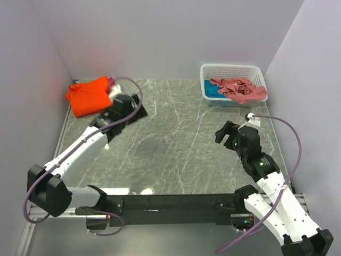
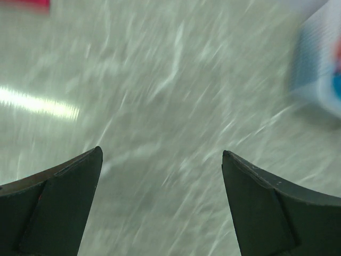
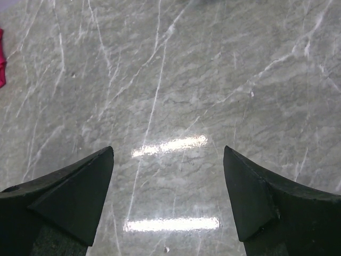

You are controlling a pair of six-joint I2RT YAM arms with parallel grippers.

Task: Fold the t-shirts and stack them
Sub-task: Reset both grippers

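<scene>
A folded bright orange t-shirt (image 1: 88,96) lies at the back left corner of the table. A magenta-red t-shirt (image 1: 111,82) peeks out from under its right edge. A salmon-pink t-shirt (image 1: 240,89) lies crumpled over a teal-blue one (image 1: 211,90) in the white basket (image 1: 230,67) at the back right. My left gripper (image 1: 133,109) hovers just right of the orange shirt. It is open and empty (image 2: 161,154) over bare table, and its view is blurred. My right gripper (image 1: 225,133) hangs open and empty (image 3: 168,149) over the table's right half, below the basket.
The grey marble table (image 1: 176,138) is walled on the left, back and right. In the left wrist view the basket (image 2: 314,64) is a blur at the right edge. A magenta sliver (image 3: 1,58) shows at the left edge of the right wrist view.
</scene>
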